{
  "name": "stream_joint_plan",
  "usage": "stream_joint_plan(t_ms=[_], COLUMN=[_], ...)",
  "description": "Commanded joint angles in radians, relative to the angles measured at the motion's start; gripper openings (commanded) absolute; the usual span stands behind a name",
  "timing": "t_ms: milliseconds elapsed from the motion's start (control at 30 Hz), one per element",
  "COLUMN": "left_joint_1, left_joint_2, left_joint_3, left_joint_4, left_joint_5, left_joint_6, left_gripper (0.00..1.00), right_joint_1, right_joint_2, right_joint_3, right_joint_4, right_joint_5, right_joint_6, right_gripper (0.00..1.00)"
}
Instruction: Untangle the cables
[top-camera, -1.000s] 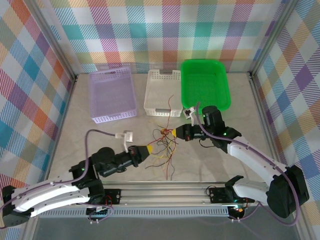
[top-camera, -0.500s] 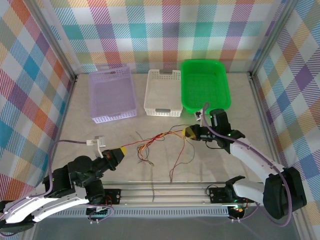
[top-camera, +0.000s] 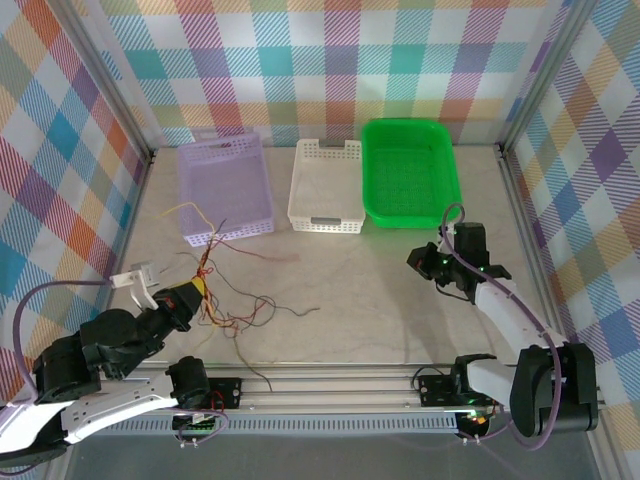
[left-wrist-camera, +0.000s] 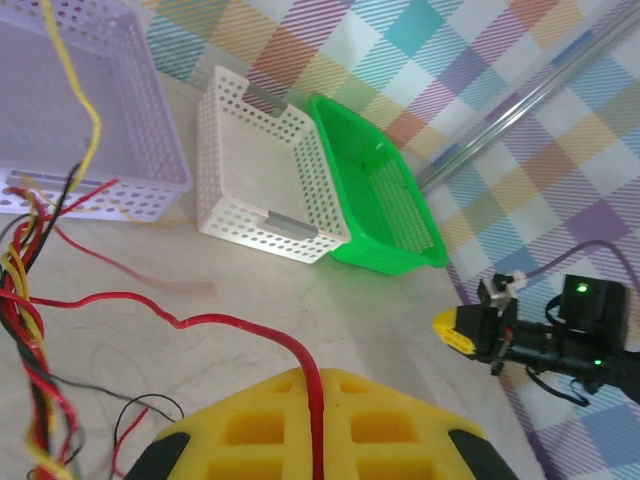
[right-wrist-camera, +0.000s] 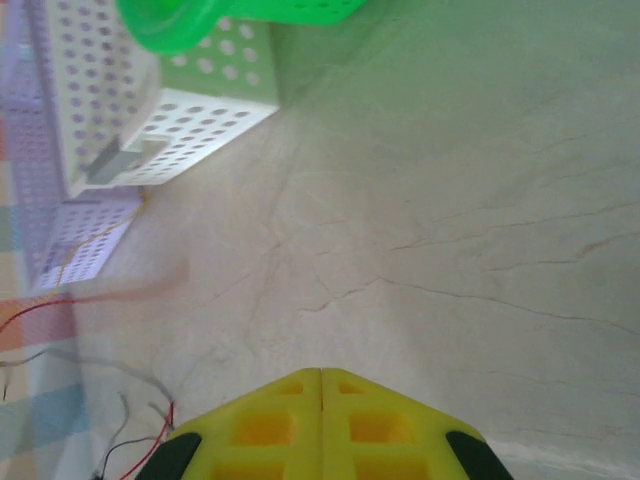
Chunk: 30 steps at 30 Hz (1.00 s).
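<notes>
The left gripper (top-camera: 194, 293) is clenched on the cables (top-camera: 213, 305). From its wrist camera a red strand runs straight into the seam between the two yellow fingers (left-wrist-camera: 240, 425) and is pinched there. The rest of the bunch, red, yellow and black together, hangs in a thick hank (left-wrist-camera: 22, 300) just to the left of those fingers. One yellow strand rises from it across the lilac basket (left-wrist-camera: 150, 150).

From above, the tangle sits right at the left fingertips and spreads out from them over the marble table (top-camera: 380, 310). Loose ends trail away toward the middle of the table, and a few strands reach up to the near corner of the lilac basket (top-camera: 225, 190). Ahead of the left fingers stand the white basket (top-camera: 325, 185) and, beside it, the green basket (top-camera: 410, 170).

The right gripper (top-camera: 413, 260) is well apart from the bunch, on the far side of the table from the left fingers, near the front edge of the green basket. Its yellow fingers (right-wrist-camera: 260, 425) are pressed flat together with nothing between them. Bare table lies beyond their tips, and a few thin wire ends show off to their left.
</notes>
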Motion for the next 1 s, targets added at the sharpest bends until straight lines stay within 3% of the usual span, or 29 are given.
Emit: stream_joint_plan(t_ms=[0, 33, 233, 367, 533, 700, 833, 967], left_joint_1=[-0.006, -0.006, -0.006, -0.004, 0.009, 0.032, 0.049, 0.057], left_joint_2=[0.088, 0.116, 0.315, 0.439, 0.526, 0.581, 0.597, 0.6], left_joint_3=[0.013, 0.014, 0.07, 0.122, 0.145, 0.149, 0.14, 0.125], left_joint_4=[0.015, 0.038, 0.208, 0.288, 0.362, 0.417, 0.446, 0.469], left_joint_5=[0.005, 0.015, 0.082, 0.124, 0.146, 0.178, 0.209, 0.221], left_joint_6=[0.052, 0.06, 0.121, 0.138, 0.135, 0.12, 0.103, 0.087], left_gripper=[0.0, 0.0, 0.0, 0.0, 0.0, 0.0, 0.0, 0.0], right_joint_1=[0.035, 0.069, 0.353, 0.509, 0.671, 0.815, 0.87, 0.901], right_joint_2=[-0.026, -0.033, -0.057, -0.059, -0.026, 0.036, 0.107, 0.155], right_joint_3=[-0.01, 0.005, 0.081, 0.076, 0.043, 0.039, 0.046, 0.035], right_joint_4=[0.139, 0.136, 0.157, 0.242, 0.325, 0.373, 0.401, 0.503], right_joint_5=[-0.198, -0.202, -0.185, -0.138, -0.076, 0.072, 0.214, 0.276], right_joint_6=[-0.016, -0.043, -0.178, -0.202, -0.261, -0.302, -0.304, -0.266], right_gripper=[0.0, 0.0, 0.44, 0.57, 0.67, 0.71, 0.7, 0.65])
